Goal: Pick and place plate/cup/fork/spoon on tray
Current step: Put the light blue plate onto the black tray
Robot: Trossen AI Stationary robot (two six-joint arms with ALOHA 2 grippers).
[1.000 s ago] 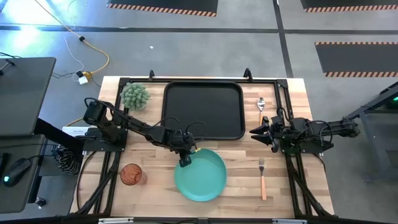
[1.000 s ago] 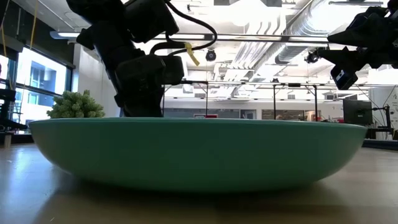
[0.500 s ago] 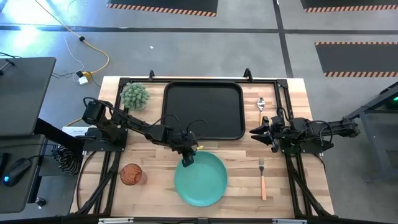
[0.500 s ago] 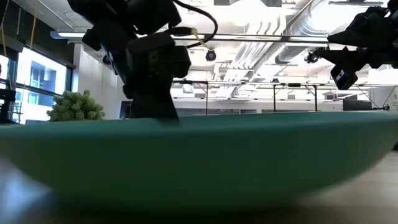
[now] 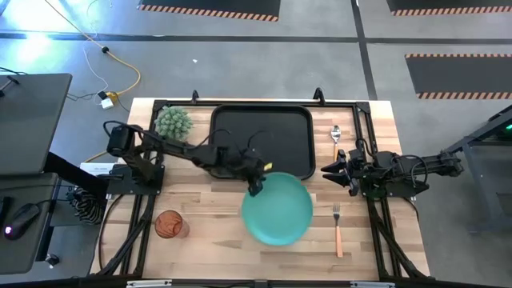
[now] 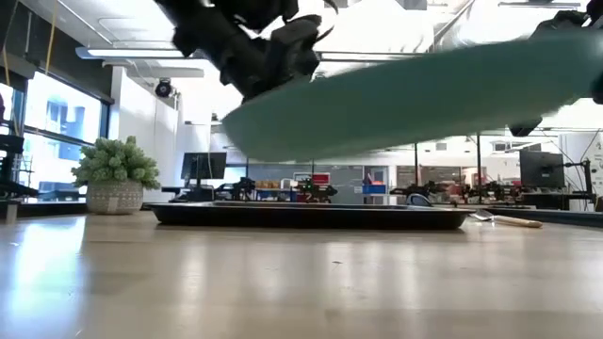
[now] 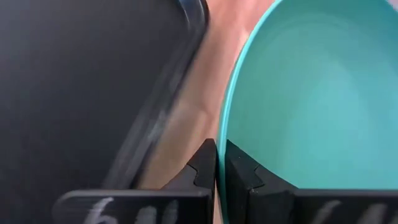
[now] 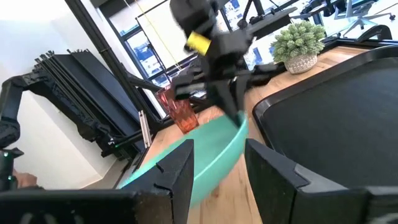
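The teal plate is lifted off the table, just near of the black tray; in the low view the plate hangs tilted above the tray. My left gripper is shut on the plate's rim. My right gripper is open and empty, hovering right of the tray. The red-brown cup stands at the near left. The spoon lies right of the tray, and the fork lies nearer the front edge. My left gripper pinches the plate's rim between its two fingers, one finger inside the dish and one outside, at the plate's far-left edge. The fingers come from the table's left, slanting down. The plate is lifted clear and tilted, its free side higher.
A spiky green plant in a pot stands at the far left beside the tray. Bare wood lies between the cup and the plate and along the near edge. The arms' black frames run along both table sides.
My left gripper has gone up and toward the table's right and far edge, carrying the plate. The plate, which lay on the table a second ago, is now lifted clear, tilted, and shifted right toward the tray's near edge.
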